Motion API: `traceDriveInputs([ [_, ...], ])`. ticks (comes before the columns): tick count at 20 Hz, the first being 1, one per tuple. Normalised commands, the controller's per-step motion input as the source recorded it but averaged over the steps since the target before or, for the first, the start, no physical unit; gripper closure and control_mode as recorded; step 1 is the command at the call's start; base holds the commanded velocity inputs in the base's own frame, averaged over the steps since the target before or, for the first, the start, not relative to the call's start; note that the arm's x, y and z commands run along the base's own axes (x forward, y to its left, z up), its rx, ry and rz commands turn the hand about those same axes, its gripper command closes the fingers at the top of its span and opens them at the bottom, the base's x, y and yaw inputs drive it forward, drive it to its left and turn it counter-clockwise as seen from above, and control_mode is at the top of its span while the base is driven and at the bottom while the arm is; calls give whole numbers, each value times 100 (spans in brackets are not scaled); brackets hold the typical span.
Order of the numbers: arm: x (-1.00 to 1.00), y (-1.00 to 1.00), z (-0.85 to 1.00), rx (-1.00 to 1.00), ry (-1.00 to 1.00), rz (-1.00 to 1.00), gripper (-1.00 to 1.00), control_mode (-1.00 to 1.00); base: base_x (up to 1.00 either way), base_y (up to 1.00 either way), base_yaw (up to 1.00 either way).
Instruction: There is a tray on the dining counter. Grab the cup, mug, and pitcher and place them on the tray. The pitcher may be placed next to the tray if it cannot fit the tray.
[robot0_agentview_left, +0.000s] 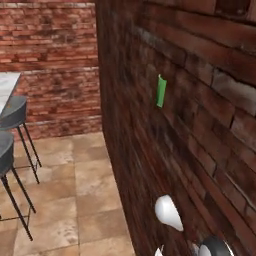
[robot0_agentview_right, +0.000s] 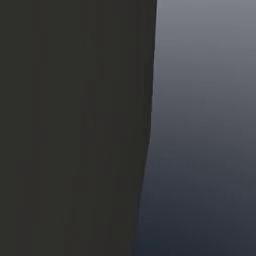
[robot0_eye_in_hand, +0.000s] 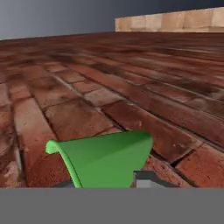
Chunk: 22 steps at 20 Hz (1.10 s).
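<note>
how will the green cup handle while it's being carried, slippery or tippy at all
The green cup looks smooth and glossy, so it may slide between the fingers. It tapers, so a grip could creep toward the narrow end. It seems small and thin-walled, probably light; with no handle, expect it to roll if dropped.

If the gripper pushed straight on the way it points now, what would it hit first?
Most likely the brick wall. In the hand view the green cup sits right at the gripper, and red brick lies close beyond its rim. The left base view also shows the cup against that wall. Depth is unclear.
</note>
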Motion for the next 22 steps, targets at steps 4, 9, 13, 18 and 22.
traceDriveInputs([
  [4, 0, 0, 0, 0, 0, 0, 100, 100, 100, -36, 56],
  [9, 0, 0, 0, 0, 0, 0, 100, 100, 94, -33, 63],
  [13, 0, 0, 0, 0, 0, 0, 100, 100, 88, -34, 64],
  [18, 0, 0, 0, 0, 0, 0, 100, 100, 81, -42, 63],
  [22, 0, 0, 0, 0, 0, 0, 100, 100, 66, -43, 64],
])
